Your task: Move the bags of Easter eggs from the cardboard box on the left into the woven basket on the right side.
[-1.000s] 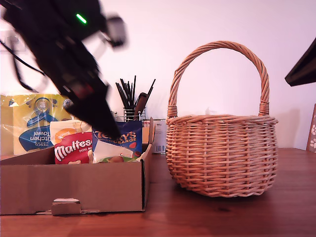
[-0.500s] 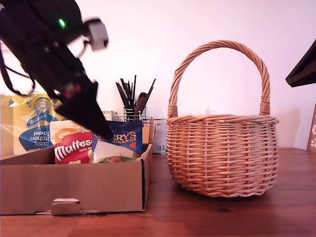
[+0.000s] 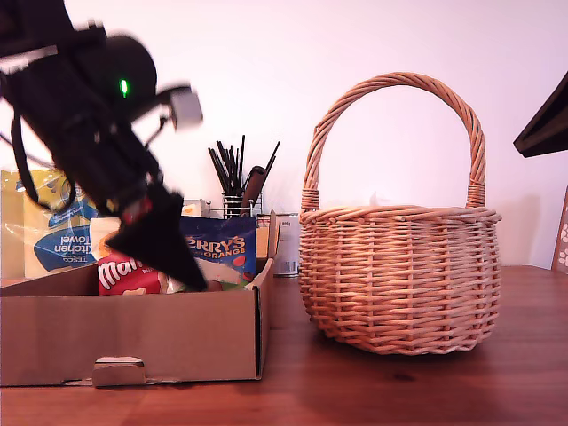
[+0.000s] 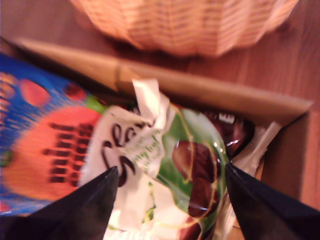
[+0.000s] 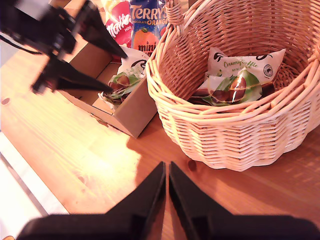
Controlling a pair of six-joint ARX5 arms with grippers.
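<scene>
Lower than a moment ago, my first gripper (image 4: pixel 167 180) now reaches into the cardboard box (image 3: pixel 133 333), jaws spread wide either side of a white-and-green egg bag (image 4: pixel 175 165), not clamped. Beside it stand "Terry's Orange" (image 3: pixel 222 247) and a red Maltesers bag (image 3: pixel 124 273). My second gripper (image 5: pixel 167 175) hangs pinched together, empty, above the table by the woven basket (image 3: pixel 399 275), which holds another white-and-green bag (image 5: pixel 235 82).

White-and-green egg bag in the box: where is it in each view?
Exterior view: white-and-green bag mostly hidden, peeking above the cardboard box wall nearest the basket.
First wrist view: centre, between the open end effector fingers.
Second wrist view: in the box's corner beside the basket.
Shared landmark: the basket.
</scene>
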